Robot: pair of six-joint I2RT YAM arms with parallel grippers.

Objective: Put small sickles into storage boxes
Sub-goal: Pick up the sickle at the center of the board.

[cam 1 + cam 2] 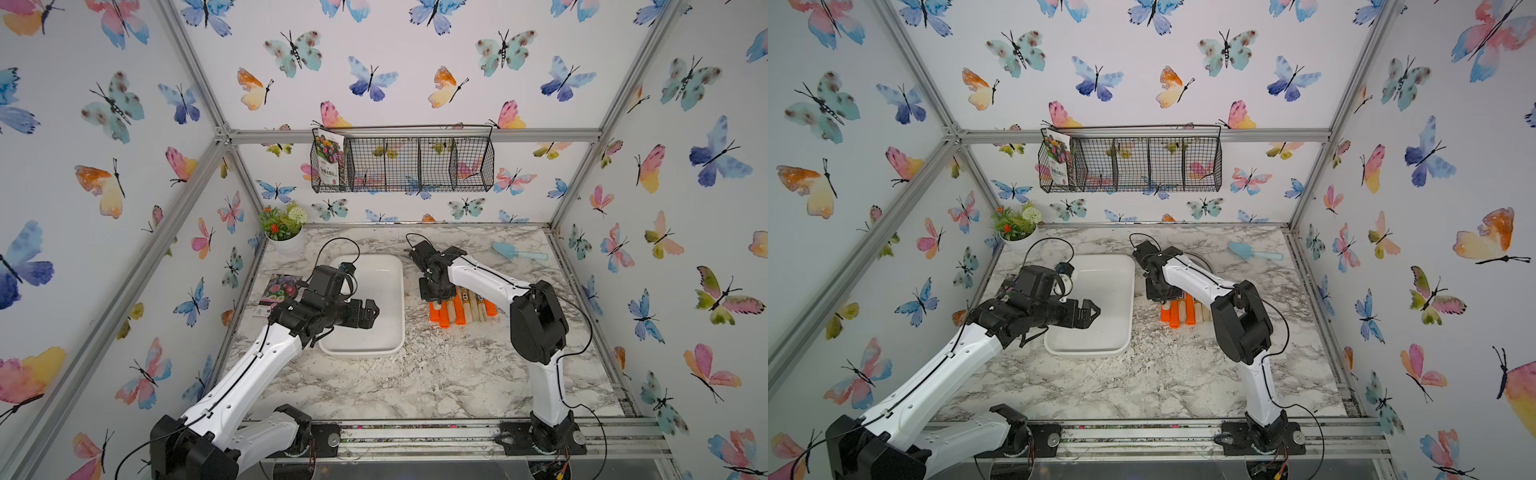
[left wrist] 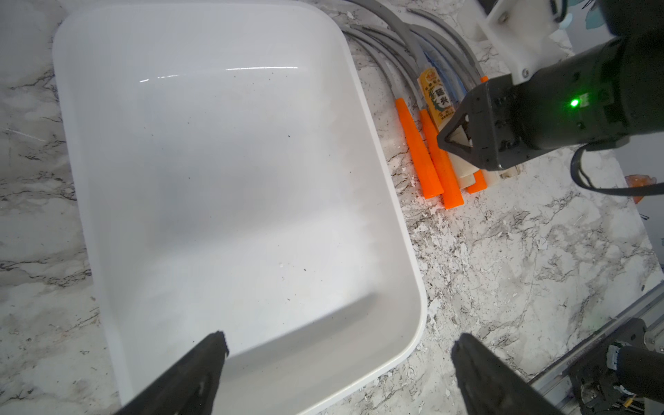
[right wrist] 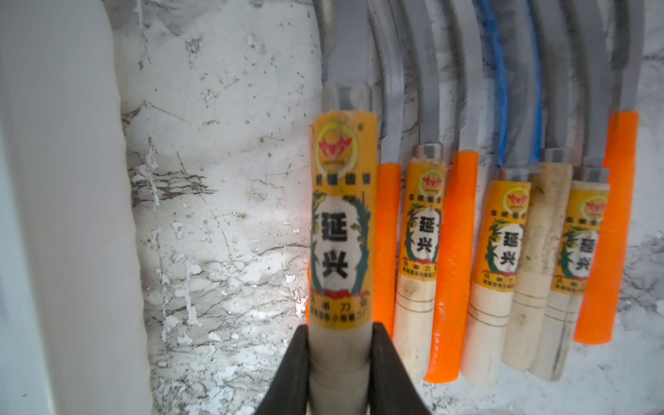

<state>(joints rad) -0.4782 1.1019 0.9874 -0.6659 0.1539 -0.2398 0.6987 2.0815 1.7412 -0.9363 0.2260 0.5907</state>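
Observation:
Several small sickles (image 1: 459,309) (image 1: 1177,313) lie side by side on the marble top, right of the white storage box (image 1: 401,291) (image 1: 1131,291). Their handles are orange or pale wood with gold labels (image 3: 456,251), and their grey blades curve away. My right gripper (image 3: 340,328) (image 1: 434,293) is shut on the wooden handle of one labelled sickle (image 3: 341,233), the one nearest the box, held above an orange handle. My left gripper (image 2: 341,341) (image 1: 372,309) hangs open over the box's near end, and the box (image 2: 215,179) holds nothing.
A light blue trowel (image 1: 517,252) lies at the back right. A potted plant (image 1: 284,230) stands at the back left and a seed packet (image 1: 278,291) lies left of the box. A black wire basket (image 1: 401,164) hangs on the back wall.

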